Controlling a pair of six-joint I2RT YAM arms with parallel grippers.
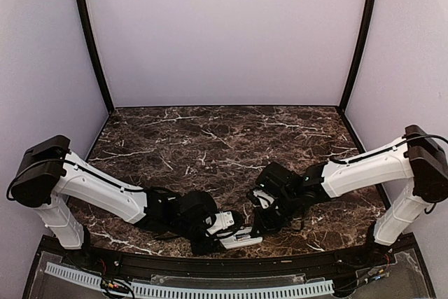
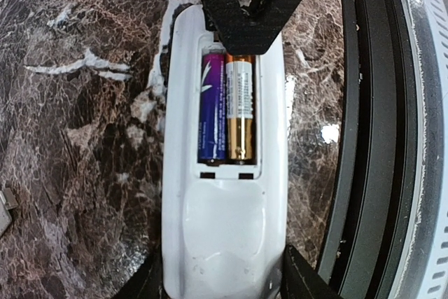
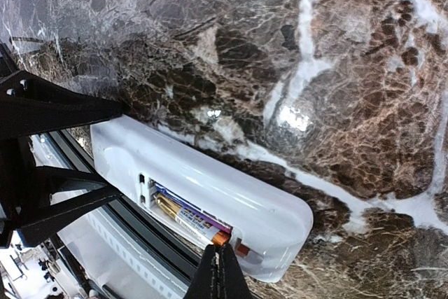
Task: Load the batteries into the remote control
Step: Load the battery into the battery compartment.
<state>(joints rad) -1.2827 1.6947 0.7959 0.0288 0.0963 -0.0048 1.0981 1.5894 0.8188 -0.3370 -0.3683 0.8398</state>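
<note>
The white remote control lies back up at the table's near edge, its compartment open. In the left wrist view the remote holds two batteries side by side, one purple-blue and one orange-gold. My left gripper is shut on the remote's lower end, one finger on each long side. My right gripper has its fingers pressed together, and its tip touches the orange end of the near battery at the compartment's end. The remote also shows in the right wrist view.
The black rail of the table's near edge runs right beside the remote. A small flat grey piece lies on the marble to the remote's left. The two grippers are close together over the remote.
</note>
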